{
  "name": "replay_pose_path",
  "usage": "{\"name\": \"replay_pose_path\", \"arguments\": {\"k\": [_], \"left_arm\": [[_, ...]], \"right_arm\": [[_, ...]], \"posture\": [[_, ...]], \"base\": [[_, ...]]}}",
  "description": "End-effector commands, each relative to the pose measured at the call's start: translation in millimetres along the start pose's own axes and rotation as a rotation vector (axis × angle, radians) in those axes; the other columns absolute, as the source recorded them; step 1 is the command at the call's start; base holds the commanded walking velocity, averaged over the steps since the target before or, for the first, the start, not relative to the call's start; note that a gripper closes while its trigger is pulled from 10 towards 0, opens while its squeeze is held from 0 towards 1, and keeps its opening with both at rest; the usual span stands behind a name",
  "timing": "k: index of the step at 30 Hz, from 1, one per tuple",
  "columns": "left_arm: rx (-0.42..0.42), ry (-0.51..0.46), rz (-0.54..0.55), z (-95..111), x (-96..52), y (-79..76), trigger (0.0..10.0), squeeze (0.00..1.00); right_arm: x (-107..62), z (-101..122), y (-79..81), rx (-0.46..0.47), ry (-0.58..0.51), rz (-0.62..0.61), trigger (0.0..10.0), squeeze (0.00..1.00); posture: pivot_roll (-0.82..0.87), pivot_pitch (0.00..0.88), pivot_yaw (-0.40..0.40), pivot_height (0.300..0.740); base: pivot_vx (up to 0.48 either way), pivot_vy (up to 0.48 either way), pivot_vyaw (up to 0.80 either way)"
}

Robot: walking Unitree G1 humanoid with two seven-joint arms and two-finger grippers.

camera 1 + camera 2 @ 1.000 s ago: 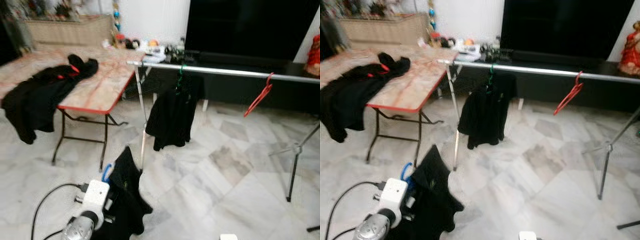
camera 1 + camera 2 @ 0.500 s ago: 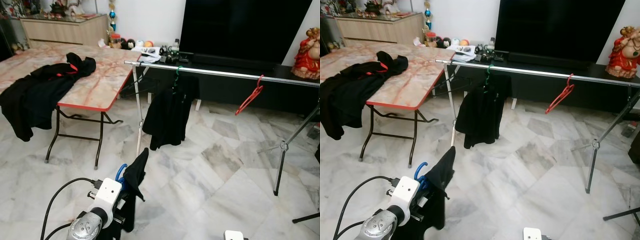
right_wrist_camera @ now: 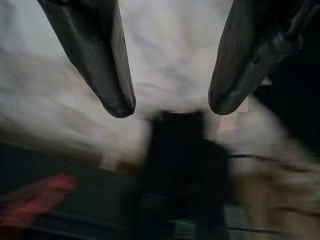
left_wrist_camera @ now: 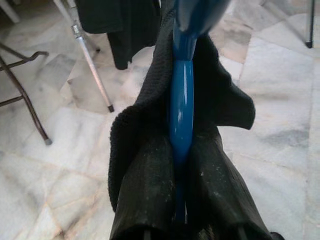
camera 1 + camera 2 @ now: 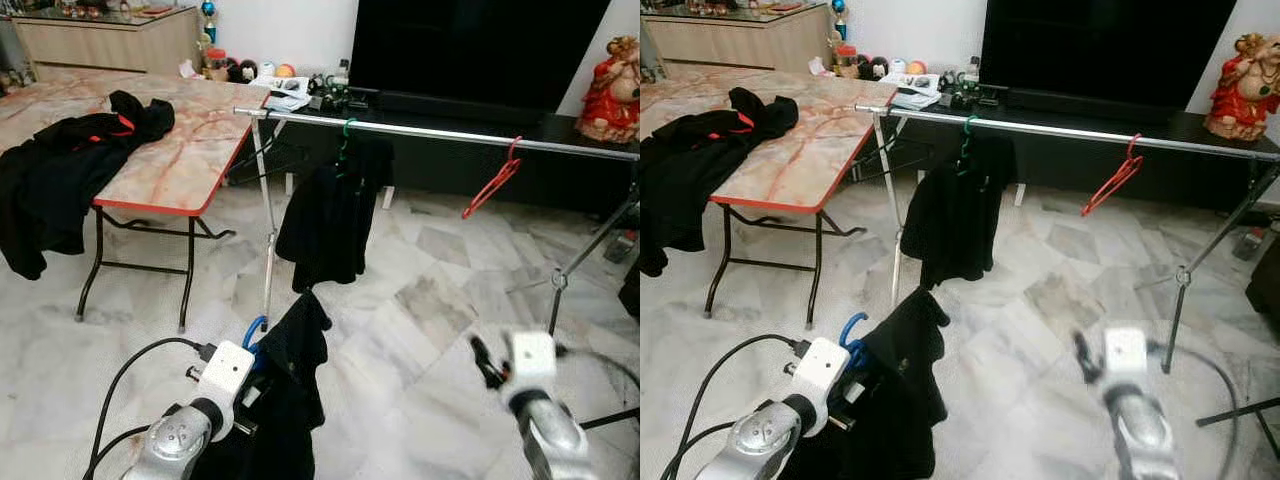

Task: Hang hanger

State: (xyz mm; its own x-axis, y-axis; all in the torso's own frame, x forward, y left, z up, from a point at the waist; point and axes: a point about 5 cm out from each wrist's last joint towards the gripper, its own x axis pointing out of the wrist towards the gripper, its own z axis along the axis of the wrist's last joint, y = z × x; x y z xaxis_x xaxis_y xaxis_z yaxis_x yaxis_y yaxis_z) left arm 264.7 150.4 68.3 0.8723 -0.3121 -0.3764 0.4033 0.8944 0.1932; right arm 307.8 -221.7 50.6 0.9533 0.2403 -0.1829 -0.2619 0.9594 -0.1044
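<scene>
My left gripper sits low at the left, shut on a blue hanger draped with a black garment. In the left wrist view the blue hanger runs up between the black fingers, cloth wrapped around it. Ahead stands a silver clothes rail carrying a black garment on a green hanger and a bare red hanger. My right gripper is raised at the lower right, blurred. It is open with nothing in it, fingers spread wide.
A folding table with a marble top and red edge stands at the left, a black garment lying on it. A large black TV and a red figurine sit behind the rail. The rail's tripod leg is at the right.
My right arm has risen into view at the lower right. The camera has shifted a little, and the garment on the blue hanger now hangs wider.
</scene>
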Motion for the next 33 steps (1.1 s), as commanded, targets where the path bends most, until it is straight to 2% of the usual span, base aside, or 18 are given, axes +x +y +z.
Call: {"name": "replay_pose_path", "arguments": {"k": [1, 2, 4, 5, 6, 10, 14, 15, 16, 24, 30, 31, 32, 33], "left_arm": [[0.029, -0.054, -0.018, 17, 2.5, -1.7, 10.0, 0.0], [0.029, -0.054, -0.018, 17, 2.5, -1.7, 10.0, 0.0], [0.028, -0.082, -0.044, 26, 5.6, -3.4, 10.0, 0.0], [0.022, -0.122, -0.065, 37, 9.7, -4.1, 10.0, 0.0], [0.013, -0.142, -0.07, 43, 11.4, -4.2, 10.0, 0.0], [0.021, -0.171, -0.079, 54, 15.5, -3.3, 10.0, 0.0], [0.029, -0.199, -0.091, 66, 21.6, -3.3, 10.0, 0.0], [0.024, -0.216, -0.101, 72, 23.7, -3.9, 10.0, 0.0], [0.021, -0.22, -0.106, 74, 24.2, -4.1, 10.0, 0.0], [0.023, -0.223, -0.192, 78, 21.8, -16.5, 10.0, 0.0], [0.036, -0.231, -0.24, 82, 19.4, -23.6, 10.0, 0.0], [0.036, -0.232, -0.24, 83, 19.5, -23.8, 10.0, 0.0], [0.036, -0.233, -0.239, 84, 19.6, -23.8, 10.0, 0.0], [0.036, -0.236, -0.241, 85, 19.3, -24.1, 10.0, 0.0]], "right_arm": [[1.5, 2, 12.1, -0.027, -0.006, 0.135, 10.0, 0.0], [1.5, 2, 12.1, -0.027, -0.006, 0.135, 10.0, 0.0], [5.5, 7, 29.5, -0.067, -0.01, 0.293, 10.0, 0.0], [6.8, 9, 44.8, -0.099, -0.004, 0.417, 10.0, 0.0], [6.0, 9, 49.7, -0.103, -0.006, 0.457, 10.0, 0.0], [8.5, 10, 53.5, -0.062, -0.027, 0.435, 10.0, 0.0], [7.8, 8, 65.9, -0.038, -0.016, 0.527, 10.0, 0.0], [7.3, 7, 74.2, -0.072, -0.011, 0.563, 10.0, 0.0], [7.6, 8, 75.9, -0.086, -0.01, 0.56, 10.0, 0.0], [13.5, 10, 85.3, -0.143, -0.006, 0.54, 10.0, 0.0], [24.5, 22, 92.7, -0.16, -0.046, 0.492, 10.0, 0.0], [25.4, 23, 95.3, -0.162, -0.043, 0.503, 10.0, 0.45], [25.8, 23, 96.9, -0.163, -0.039, 0.512, 10.0, 0.45], [26.3, 22, 99.4, -0.182, -0.029, 0.521, 10.0, 0.59]], "posture": [[0.14, 0.0, -0.075, 0.74], [0.14, 0.0, -0.075, 0.74], [0.14, 0.0, -0.08, 0.74], [0.13, 0.0, -0.083, 0.74], [0.13, 0.0, -0.087, 0.74], [0.13, 0.0, -0.089, 0.74], [0.14, 0.0, -0.094, 0.74], [0.13, 0.0, -0.094, 0.74], [0.13, 0.0, -0.094, 0.74], [0.14, 0.0, -0.101, 0.74], [0.14, 0.0, -0.107, 0.74], [0.14, 0.0, -0.108, 0.74], [0.14, 0.0, -0.108, 0.74], [0.14, 0.0, -0.108, 0.74]], "base": [[0.0, 0.0, 0.0], [0.0, 0.0, 0.0], [0.0, 0.0, 0.0], [0.0, 0.0, 0.0], [0.0, 0.0, 0.0], [0.0, 0.0, 0.0], [0.0, 0.0, 0.0], [0.0, 0.0, 0.0], [0.0, 0.0, 0.0], [0.0, 0.0, 0.0], [0.0, 0.0, 0.0], [0.0, 0.0, 0.0], [0.0, 0.0, 0.0], [0.0, 0.0, 0.0]]}}
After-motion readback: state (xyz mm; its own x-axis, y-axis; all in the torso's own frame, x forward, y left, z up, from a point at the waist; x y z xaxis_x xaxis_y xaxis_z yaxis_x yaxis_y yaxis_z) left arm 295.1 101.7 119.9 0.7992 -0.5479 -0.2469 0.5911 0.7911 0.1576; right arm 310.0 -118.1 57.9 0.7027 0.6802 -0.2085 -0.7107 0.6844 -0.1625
